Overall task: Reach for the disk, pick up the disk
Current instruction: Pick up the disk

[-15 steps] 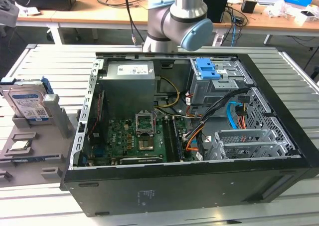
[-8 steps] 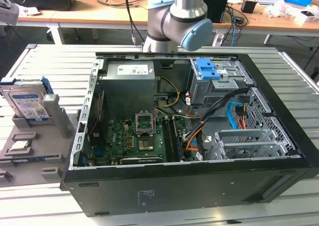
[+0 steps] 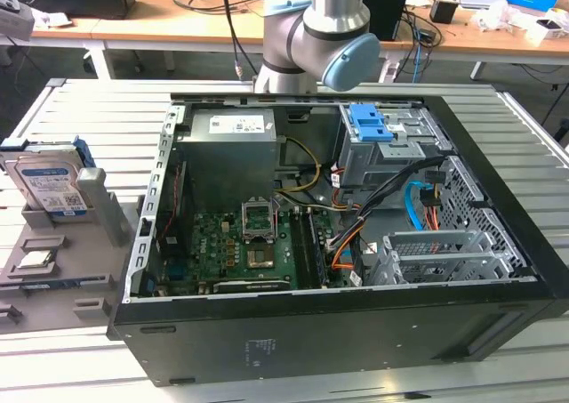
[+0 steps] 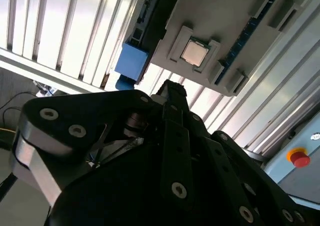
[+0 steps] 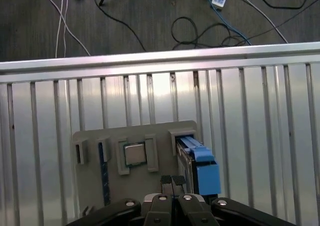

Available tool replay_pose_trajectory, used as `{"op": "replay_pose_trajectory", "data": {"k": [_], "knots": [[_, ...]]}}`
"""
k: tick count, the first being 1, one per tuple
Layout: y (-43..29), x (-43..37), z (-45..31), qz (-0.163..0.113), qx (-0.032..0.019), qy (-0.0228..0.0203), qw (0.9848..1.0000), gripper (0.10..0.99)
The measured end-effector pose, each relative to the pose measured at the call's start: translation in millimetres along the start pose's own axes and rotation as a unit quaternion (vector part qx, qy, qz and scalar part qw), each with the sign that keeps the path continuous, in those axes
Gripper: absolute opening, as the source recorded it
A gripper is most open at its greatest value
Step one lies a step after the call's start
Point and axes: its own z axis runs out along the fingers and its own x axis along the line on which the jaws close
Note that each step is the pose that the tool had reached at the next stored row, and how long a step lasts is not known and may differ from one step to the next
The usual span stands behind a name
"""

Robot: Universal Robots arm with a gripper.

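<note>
Slatted tabletop [image 3: 89, 109] with grey holder [image 3: 84, 256] at the exterior view's left, where the disk [image 3: 44, 181] is stood upright in a slot. In the first wrist view the fingers [image 5: 166, 181] are seen together near it; unparted, its edge or the adjacent processor chip [image 5: 134, 153] could be struck.

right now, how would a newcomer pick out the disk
At the exterior view's left, beside the open computer case, sits a grey holder. The disk stands on edge in it: silver, white-and-blue label, blue rails, unlike the small square chip lying flat.
</note>
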Motion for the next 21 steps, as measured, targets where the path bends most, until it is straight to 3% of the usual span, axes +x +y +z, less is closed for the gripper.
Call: {"op": "replay_pose_trajectory", "data": {"k": [8, 12, 13, 14, 18, 21], "knots": [[0.0, 0.0, 0.0, -0.005, 0.0000, 0.0001, 1.0000, 0.114], [0.0, 0.0, 0.0, -0.005, 0.0000, 0.0001, 1.0000, 0.357], [0.0, 0.0, 0.0, -0.005, 0.0000, 0.0001, 1.0000, 0.357], [0.0, 0.0, 0.0, -0.005, 0.0000, 0.0001, 1.0000, 0.482], [0.0, -0.4, 0.1, -0.005, 0.0001, 0.0000, 1.0000, 0.482], [0.3, -6.1, 0.0, -0.005, 0.0000, 0.0007, 1.0000, 0.482]]}}
